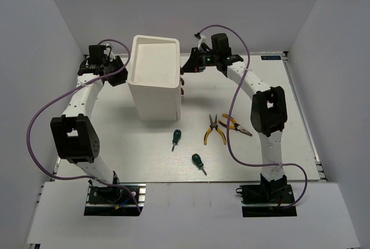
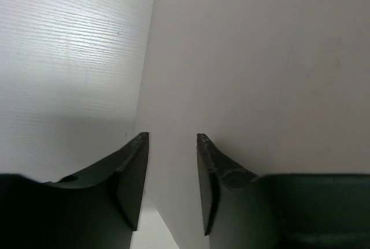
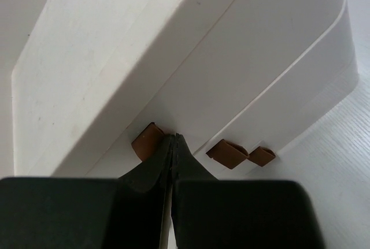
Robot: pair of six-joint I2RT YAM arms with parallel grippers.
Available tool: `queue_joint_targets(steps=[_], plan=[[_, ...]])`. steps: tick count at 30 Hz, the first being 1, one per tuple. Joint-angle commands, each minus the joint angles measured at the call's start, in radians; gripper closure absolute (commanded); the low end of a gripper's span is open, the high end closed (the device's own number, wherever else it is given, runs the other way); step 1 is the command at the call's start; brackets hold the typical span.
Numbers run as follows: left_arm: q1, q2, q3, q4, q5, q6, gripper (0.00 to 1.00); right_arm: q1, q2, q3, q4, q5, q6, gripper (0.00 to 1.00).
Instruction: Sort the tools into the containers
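Pressing the right gripper (image 3: 173,138), jaws fully together and holding nothing, up to the front of the cabinet (image 1: 153,73), with the tips just beside the top knob (image 3: 147,140) at lower centre of the right wrist view, next to it and not around it. Holding the left gripper (image 2: 172,136) at the cabinet's blank side wall, upper left of centre in the top view, jaws partly apart with nothing clamped between them; not managing to tell whether touching the wall or just short of it.

Judging the step in hand: getting the first of the drawers (image 3: 248,47) open, all of them looking shut and no tool lifted, so hardly starting on the sorting. Expecting the next move to call for catching that knob, either hooking behind it with the shut tips or parting the jaws around it, then drawing straight out while steadying the cabinet from the opposite side against sliding or tipping.

Counting: one cabinet; three brown knobs (image 3: 226,153), hence likely three drawers; on the table (image 1: 115,139), lower centre of the top view, two green-handled screwdrivers (image 1: 176,137) and, just right of them, two yellow-handled pliers (image 1: 214,130) lying close together. Finding no thin long screwdrivers in any view.
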Motion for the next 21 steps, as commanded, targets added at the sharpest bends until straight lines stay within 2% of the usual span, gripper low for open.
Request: queue_joint_targets(steps=[1, 4, 5, 7, 8, 11, 14, 18, 19, 21], plan=[[-0.004, -0.026, 0.000, -0.003, 0.027, 0.000, 0.49, 0.046, -0.015, 0.066, -0.002, 0.010, -0.025, 1.00], [0.005, -0.053, -0.010, -0.026, -0.057, -0.023, 0.32, 0.038, -0.052, 0.044, -0.099, 0.194, -0.151, 1.00], [0.005, -0.062, -0.010, -0.036, -0.071, -0.023, 0.30, 0.031, -0.055, 0.041, -0.119, 0.199, -0.181, 0.98], [0.005, -0.062, -0.019, -0.046, -0.091, -0.032, 0.27, 0.024, -0.052, 0.036, -0.157, 0.204, -0.244, 0.82], [0.005, -0.071, -0.028, -0.047, -0.091, -0.032, 0.27, 0.014, -0.053, 0.026, -0.171, 0.198, -0.267, 0.68], [0.015, -0.071, -0.028, -0.047, -0.091, -0.032, 0.27, -0.003, -0.072, -0.054, -0.156, 0.152, -0.368, 0.53], [0.015, -0.071, -0.028, -0.047, -0.082, -0.032, 0.27, -0.028, -0.061, -0.077, -0.150, 0.046, -0.445, 0.42], [0.024, -0.071, -0.028, -0.056, -0.082, -0.032, 0.25, -0.042, -0.046, -0.080, -0.142, -0.038, -0.510, 0.30], [0.024, -0.071, -0.028, -0.056, -0.082, -0.032, 0.23, -0.052, -0.041, -0.091, -0.128, -0.066, -0.574, 0.28], [0.024, -0.080, -0.028, -0.065, -0.082, -0.032, 0.22, -0.058, -0.043, -0.132, -0.064, -0.112, -0.591, 0.26]])
